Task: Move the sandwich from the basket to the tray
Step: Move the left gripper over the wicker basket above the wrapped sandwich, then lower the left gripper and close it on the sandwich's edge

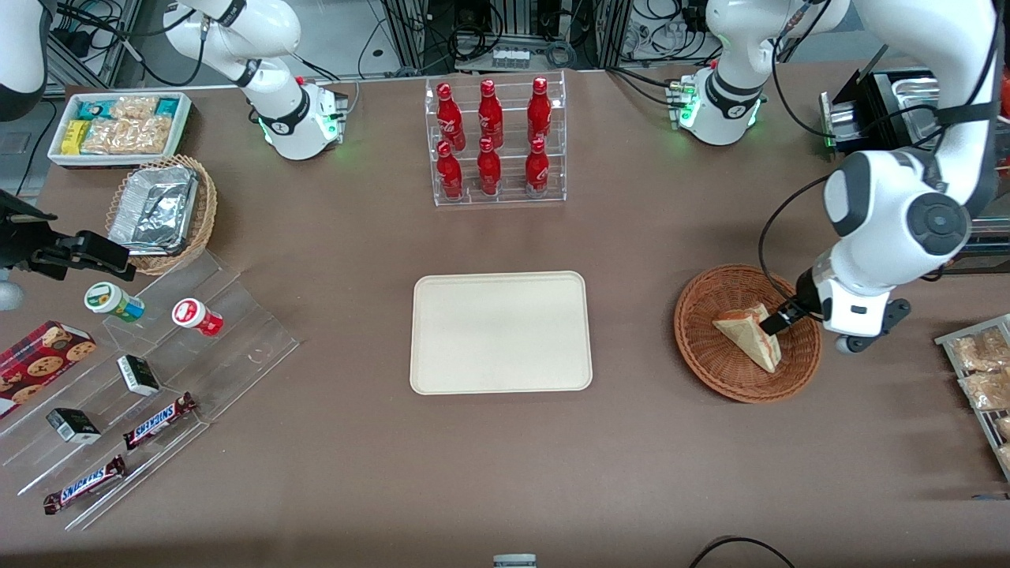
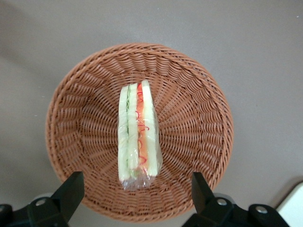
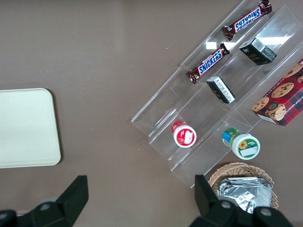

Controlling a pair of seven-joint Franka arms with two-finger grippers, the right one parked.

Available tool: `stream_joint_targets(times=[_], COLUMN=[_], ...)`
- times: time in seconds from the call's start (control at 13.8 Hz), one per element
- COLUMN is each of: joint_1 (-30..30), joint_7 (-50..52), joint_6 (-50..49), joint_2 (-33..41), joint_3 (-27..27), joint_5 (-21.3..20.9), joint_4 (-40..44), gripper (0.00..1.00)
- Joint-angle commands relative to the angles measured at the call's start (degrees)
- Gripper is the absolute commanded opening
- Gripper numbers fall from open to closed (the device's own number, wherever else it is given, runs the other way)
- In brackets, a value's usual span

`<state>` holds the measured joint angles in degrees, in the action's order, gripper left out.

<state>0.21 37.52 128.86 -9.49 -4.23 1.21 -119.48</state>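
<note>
My gripper (image 2: pixel 135 194): spread wide, empty, above wicker basket (image 2: pixel 80 123); wrapped sandwich (image 2: pixel 138 135) centred between fingers, long axis crosswise to their closing line.

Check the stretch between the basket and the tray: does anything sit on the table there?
Nothing does. The front view shows only bare brown table between the basket and the tray. The sandwich lies in the basket, with the open gripper over it.

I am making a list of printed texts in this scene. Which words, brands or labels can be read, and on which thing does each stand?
"SNICKERS": on both Snickers bars on the clear stepped stand.
Red bottles: white script logo, too small to read.
Cookie box, two dark small boxes, two round tubs: print unreadable.
Sandwich, basket, tray: no text.
The open hand hovers above the sandwich.
</note>
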Motion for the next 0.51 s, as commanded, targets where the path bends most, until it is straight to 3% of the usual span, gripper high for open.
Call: stream_joint_targets(times=[0.0, 0.44], joint_1=[-1.79, -1.79], joint_7=[2.20, 2.47], joint_6=[3.58, 10.79], joint_2=[1.31, -1.06], joint_3=[0.53, 0.62], joint_5=[0.55, 0.37], joint_4=[-3.82, -7.52], gripper=[1.00, 1.00])
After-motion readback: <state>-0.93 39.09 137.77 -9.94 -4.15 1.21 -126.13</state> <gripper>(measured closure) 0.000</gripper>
